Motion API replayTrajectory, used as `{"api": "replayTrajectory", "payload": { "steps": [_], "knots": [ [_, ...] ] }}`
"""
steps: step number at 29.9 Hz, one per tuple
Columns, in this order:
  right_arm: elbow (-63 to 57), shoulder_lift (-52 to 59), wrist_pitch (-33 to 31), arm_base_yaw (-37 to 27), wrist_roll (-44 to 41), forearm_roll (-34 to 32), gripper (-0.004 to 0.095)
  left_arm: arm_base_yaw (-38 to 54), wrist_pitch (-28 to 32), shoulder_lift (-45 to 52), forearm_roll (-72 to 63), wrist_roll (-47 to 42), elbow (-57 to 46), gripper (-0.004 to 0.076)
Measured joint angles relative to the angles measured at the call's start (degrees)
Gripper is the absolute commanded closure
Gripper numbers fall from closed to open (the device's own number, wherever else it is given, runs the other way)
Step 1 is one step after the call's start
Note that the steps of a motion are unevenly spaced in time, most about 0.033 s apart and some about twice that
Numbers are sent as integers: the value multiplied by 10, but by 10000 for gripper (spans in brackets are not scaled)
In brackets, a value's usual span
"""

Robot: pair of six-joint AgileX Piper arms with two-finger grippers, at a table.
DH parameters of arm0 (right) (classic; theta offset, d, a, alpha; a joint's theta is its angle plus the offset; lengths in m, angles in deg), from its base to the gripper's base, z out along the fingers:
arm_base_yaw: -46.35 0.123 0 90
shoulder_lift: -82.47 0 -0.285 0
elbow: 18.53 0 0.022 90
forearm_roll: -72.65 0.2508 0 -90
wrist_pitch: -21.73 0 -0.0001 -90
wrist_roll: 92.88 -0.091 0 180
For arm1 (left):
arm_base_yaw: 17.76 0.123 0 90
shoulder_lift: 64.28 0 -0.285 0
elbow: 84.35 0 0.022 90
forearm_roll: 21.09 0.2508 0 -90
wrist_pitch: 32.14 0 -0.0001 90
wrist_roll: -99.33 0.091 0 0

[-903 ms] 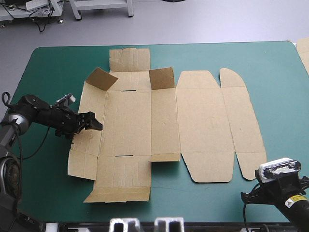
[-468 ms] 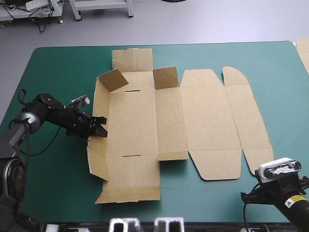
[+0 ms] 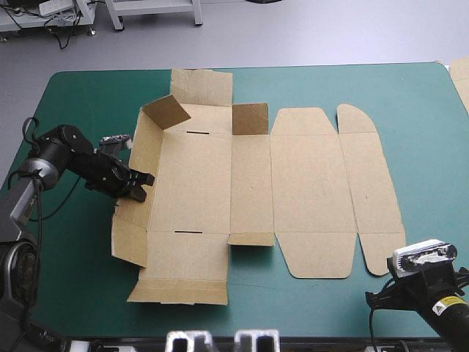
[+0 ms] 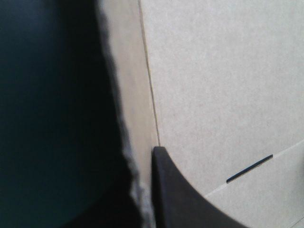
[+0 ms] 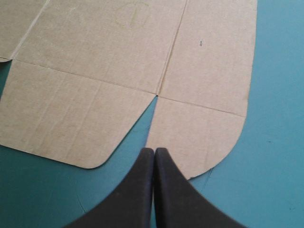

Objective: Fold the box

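left arm comes in low, stretched nearly flat over the teal-green table toward the box, which lies spread open across the middle of the table. the left gripper is at the box's left wall, which is tipped up off the cover, and it's pinched all but closed on that wall. in the left wrist view one black finger sits on the board's inside face right by the fold line, with the wall's ragged edge beside it. the other finger is on the wall's outer side, lost in dark shadow, can't really make it out. right arm sits off the box's near right corner, mostly cut off in the high view, its fingers not showing there. in its own wrist view the right gripper has both fingers pressed into one point, gripping nothing, tips over the near edge of the box's rounded end flap. one corner flap and a second flap stand up along the box's far side. a sliver of more brown board shows well off the box's right end, mostly cut off.
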Motion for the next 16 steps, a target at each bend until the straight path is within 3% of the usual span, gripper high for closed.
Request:
{"api": "replayTrajectory", "payload": {
  "steps": [4, 11, 16],
  "knots": [
    [0, 0, 0, 0, 0, 0, 921, -7, -34, 9, 30, 28, 78, 732],
    [0, 0, 0, 0, 0, 0, 921, -67, -46, 42, 75, 177, 194, 732],
    [0, 0, 0, 0, 0, 0, 921, -129, 3, 62, 122, 235, 230, 732]
  ]
}}
